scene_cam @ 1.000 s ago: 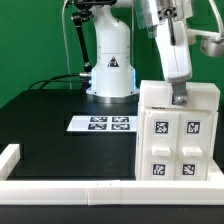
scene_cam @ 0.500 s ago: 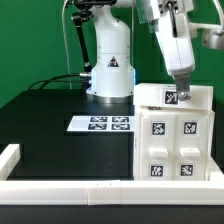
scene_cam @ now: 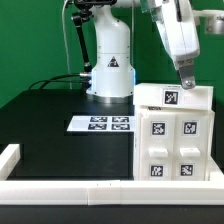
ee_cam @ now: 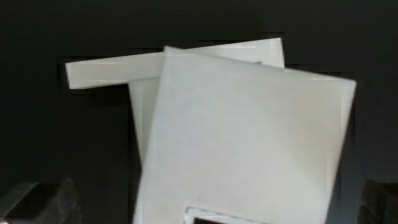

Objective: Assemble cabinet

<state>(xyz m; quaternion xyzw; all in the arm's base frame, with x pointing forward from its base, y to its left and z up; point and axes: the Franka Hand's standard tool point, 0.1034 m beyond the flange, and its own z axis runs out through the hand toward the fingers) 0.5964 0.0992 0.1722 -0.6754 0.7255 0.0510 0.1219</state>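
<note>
The cabinet (scene_cam: 176, 135) is a large white box-shaped shell standing at the exterior view's right, near the front rail. Several square tags show on its front face and one on its top. My gripper (scene_cam: 186, 82) hangs just above the cabinet's top back edge, apart from it. In the wrist view the cabinet's white faces (ee_cam: 240, 130) fill most of the picture. The dark fingertips (ee_cam: 36, 202) stand wide apart at either side of the gripper (ee_cam: 199, 208), holding nothing. The gripper is open.
The marker board (scene_cam: 101, 124) lies flat on the black table in the middle. The arm's white base (scene_cam: 111, 62) stands at the back. A low white border rail (scene_cam: 60, 186) runs along the front and the exterior view's left edge.
The gripper has risen off the cabinet's top and drifted toward the exterior view's right. The tag on the cabinet's top now shows. The cabinet has shifted slightly to the exterior view's left.
</note>
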